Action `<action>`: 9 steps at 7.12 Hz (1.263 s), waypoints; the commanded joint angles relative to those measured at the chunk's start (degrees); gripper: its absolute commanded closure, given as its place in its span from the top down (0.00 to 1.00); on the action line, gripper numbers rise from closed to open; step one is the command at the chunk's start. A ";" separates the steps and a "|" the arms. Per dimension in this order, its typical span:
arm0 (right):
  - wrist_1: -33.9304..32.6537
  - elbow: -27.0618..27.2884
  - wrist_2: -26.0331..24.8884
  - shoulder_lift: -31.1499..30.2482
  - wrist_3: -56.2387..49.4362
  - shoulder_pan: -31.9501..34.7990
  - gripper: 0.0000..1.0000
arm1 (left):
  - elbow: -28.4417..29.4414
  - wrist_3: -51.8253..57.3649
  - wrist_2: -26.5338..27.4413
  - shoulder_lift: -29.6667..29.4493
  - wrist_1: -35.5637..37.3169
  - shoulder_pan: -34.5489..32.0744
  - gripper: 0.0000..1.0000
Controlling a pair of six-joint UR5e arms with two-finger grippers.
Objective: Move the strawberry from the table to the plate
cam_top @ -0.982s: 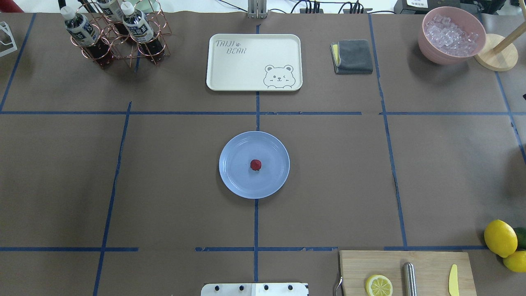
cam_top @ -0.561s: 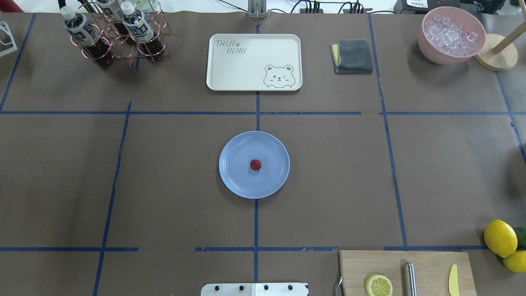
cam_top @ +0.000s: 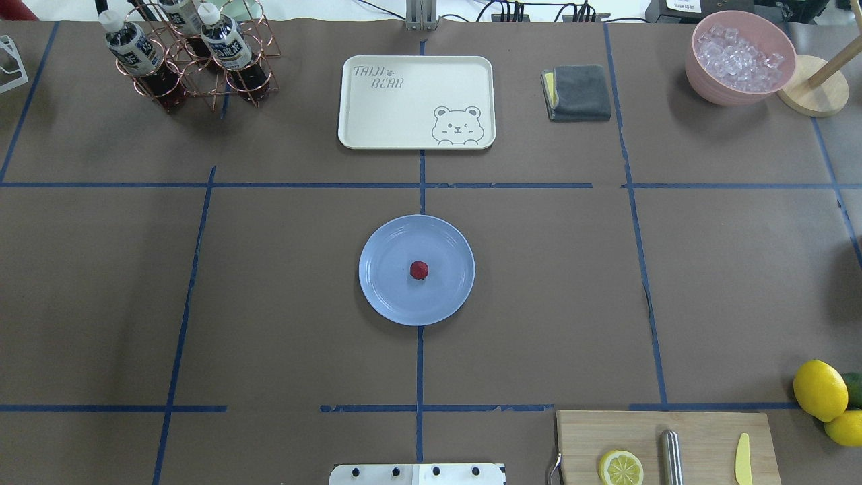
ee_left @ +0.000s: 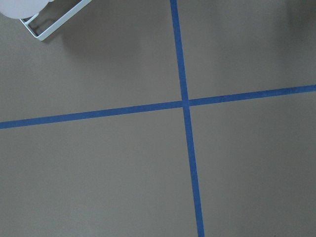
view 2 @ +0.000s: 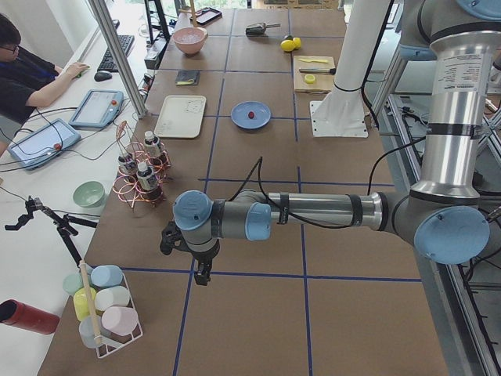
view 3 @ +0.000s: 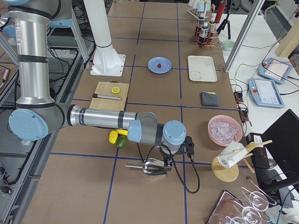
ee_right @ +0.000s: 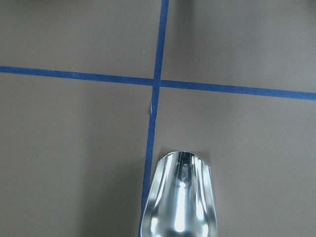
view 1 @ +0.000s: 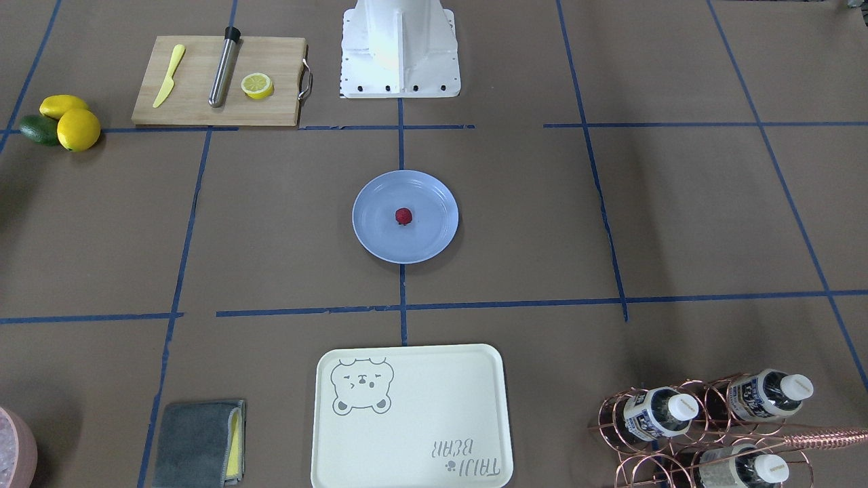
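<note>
Strawberry (cam_top: 419, 270) sits near the middle of the plate (cam_top: 387, 296), resting on it with nothing holding it. The plate is at the centre of the table (cam_top: 269, 303), on a tape line. I checked against the two overhead shots from the last second and nothing has changed: berry and plate are in the same spot, and no arm is over the centre cells. I read that as task done, berry delivered, arms out wide, the right one still moving. Left gripper (view 2: 202, 274) hangs over the table's left end near a tape crossing, well apart from the plate. Its wrist view shows only paper and tape, no fingers, so I cannot tell whether it is apart or together. Right gripper (view 3: 165, 155) is out at the right end, just beside a metal scoop (ee_right: 180, 197). Its fingers aren't visible either, so I cannot tell. Berry looks settled, not rolling. Tray (cam_top: 416, 101) lies beyond the plate and lemons (cam_top: 819, 389) are at the right edge.
</note>
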 commanded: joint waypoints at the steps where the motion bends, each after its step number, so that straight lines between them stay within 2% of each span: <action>1: 0.30 -0.08 1.90 -0.05 -0.02 1.73 1.00 | 0.13 0.00 0.02 0.35 -0.01 0.00 1.00; 9: 0.39 0.98 1.82 0.04 0.77 1.73 1.00 | -0.39 -0.09 0.02 1.06 -0.01 0.00 1.00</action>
